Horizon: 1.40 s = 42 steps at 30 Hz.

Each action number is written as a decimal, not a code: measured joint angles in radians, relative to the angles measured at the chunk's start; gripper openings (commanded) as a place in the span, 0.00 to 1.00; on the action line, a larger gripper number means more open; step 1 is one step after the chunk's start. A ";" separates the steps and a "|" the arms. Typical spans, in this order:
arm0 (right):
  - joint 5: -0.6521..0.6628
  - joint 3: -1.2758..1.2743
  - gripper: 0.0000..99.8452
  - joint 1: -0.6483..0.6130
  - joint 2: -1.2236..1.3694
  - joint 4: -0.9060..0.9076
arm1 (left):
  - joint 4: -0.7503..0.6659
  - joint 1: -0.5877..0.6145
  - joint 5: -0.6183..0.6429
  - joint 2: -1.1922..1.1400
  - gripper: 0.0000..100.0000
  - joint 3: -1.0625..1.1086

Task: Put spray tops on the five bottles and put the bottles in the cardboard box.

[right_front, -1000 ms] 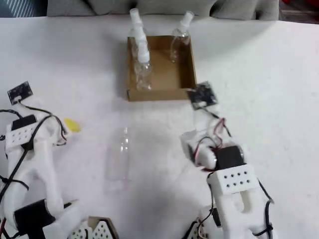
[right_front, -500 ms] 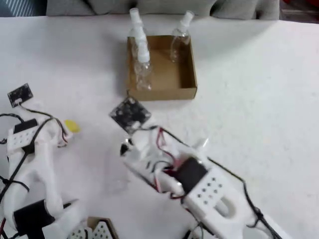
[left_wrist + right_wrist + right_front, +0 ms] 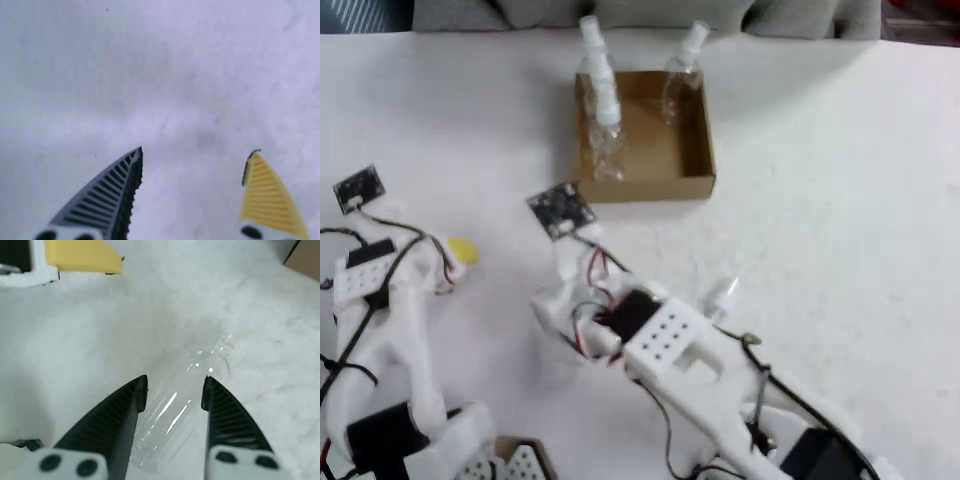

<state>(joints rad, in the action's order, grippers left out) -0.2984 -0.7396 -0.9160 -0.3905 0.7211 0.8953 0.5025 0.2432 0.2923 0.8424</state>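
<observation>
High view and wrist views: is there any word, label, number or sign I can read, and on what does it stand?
None can be read.
The cardboard box has plain walls.
The bottles in it and the bottle lying on the table are clear, with no label that I can make out.
The dark boards on the arms carry pale specks, too small to read.

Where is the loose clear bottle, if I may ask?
In the right wrist view, the clear bottle lies on the table within the open right gripper.
</observation>
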 measured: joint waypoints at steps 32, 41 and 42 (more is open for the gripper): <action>-0.095 0.419 0.03 0.006 0.597 0.157 | -0.006 0.000 0.000 0.000 0.32 0.000; 0.095 0.428 0.02 0.153 0.526 0.338 | -0.025 0.000 0.000 0.000 0.32 0.018; 0.120 0.428 0.02 0.170 0.496 0.377 | -0.028 0.000 0.000 0.000 0.32 0.018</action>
<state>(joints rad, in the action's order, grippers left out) -0.1788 -0.3115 -0.7457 0.1051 1.0986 0.8677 0.5025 0.2432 0.2923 0.8608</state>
